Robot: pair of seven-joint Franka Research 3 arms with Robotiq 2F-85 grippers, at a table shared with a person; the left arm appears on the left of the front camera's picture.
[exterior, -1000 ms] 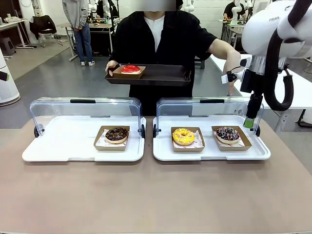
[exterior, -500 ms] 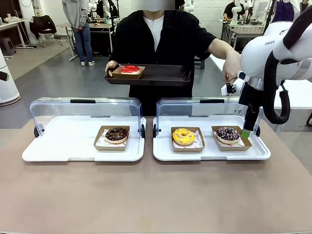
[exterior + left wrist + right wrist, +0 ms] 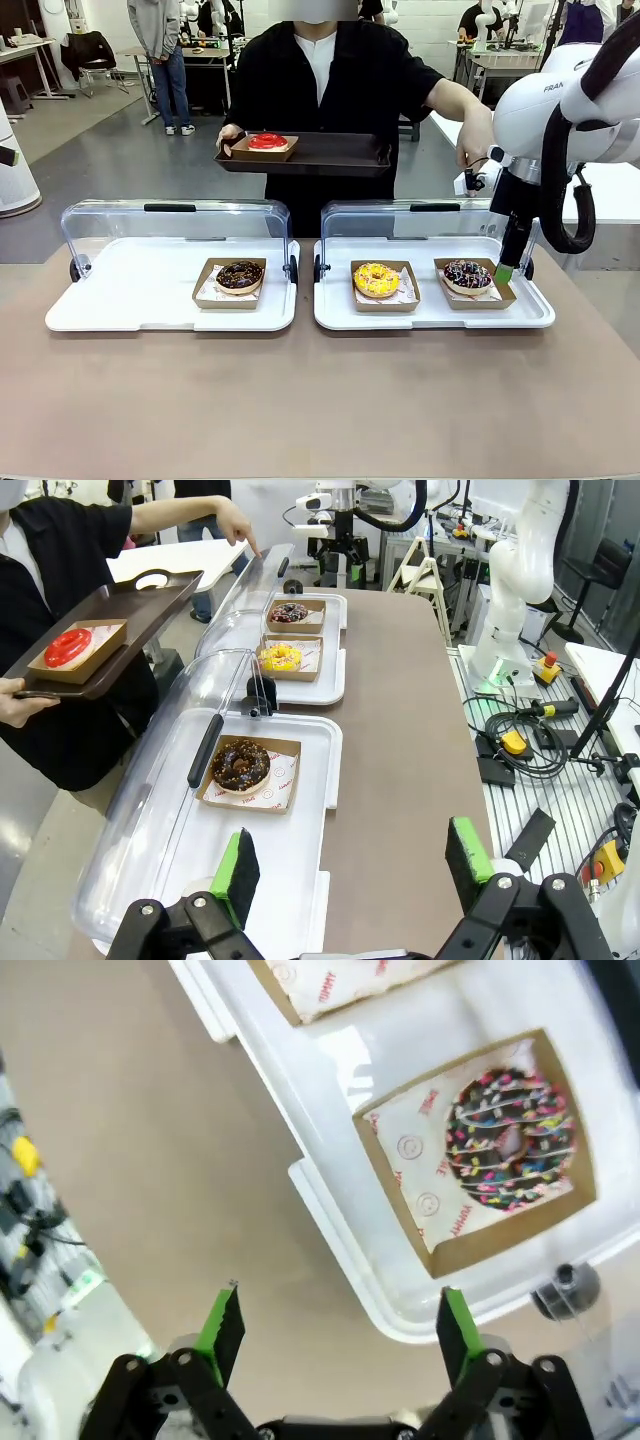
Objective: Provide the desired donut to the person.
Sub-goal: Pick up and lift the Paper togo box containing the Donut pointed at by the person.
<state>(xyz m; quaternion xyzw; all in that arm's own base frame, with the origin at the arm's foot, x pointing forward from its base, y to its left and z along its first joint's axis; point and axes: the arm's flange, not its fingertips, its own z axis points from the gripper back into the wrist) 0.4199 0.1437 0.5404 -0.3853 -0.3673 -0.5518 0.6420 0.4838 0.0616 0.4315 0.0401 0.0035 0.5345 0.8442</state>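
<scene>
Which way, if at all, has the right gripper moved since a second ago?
Yes. The right gripper came down and slightly left, from near the right tray's far edge to the right end of the rightmost donut box.

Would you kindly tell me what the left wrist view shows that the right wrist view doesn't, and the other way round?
The left wrist view adds the person holding a dark tray with a red donut, plus the chocolate donut, the yellow donut and the open left gripper. The right wrist view adds a close-up of the open right gripper over the white tray's edge. Both share the sprinkled donut in its cardboard box.
</scene>
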